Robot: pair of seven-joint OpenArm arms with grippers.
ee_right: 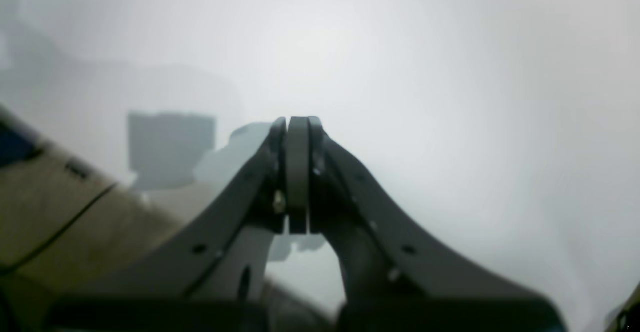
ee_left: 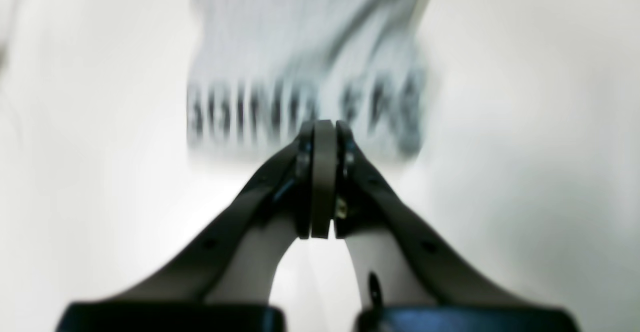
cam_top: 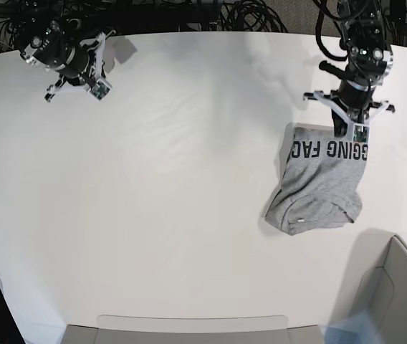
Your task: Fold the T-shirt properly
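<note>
The heather-grey T-shirt (cam_top: 317, 183) lies folded into a compact shape at the right of the white table (cam_top: 175, 179), with its black lettering facing up along the far edge. In the left wrist view the T-shirt (ee_left: 305, 46) is motion-blurred, just beyond the fingertips. My left gripper (ee_left: 324, 122) is shut with nothing visibly between the jaws; in the base view it (cam_top: 347, 125) hovers at the shirt's lettered edge. My right gripper (ee_right: 298, 119) is shut and empty, far from the shirt at the table's back left corner (cam_top: 80, 77).
A grey box (cam_top: 397, 287) stands at the front right corner. A grey tray edge (cam_top: 189, 326) runs along the front. Black cables (cam_top: 246, 14) lie behind the table's far edge. A tan surface (ee_right: 50, 207) fills the right wrist view's lower left.
</note>
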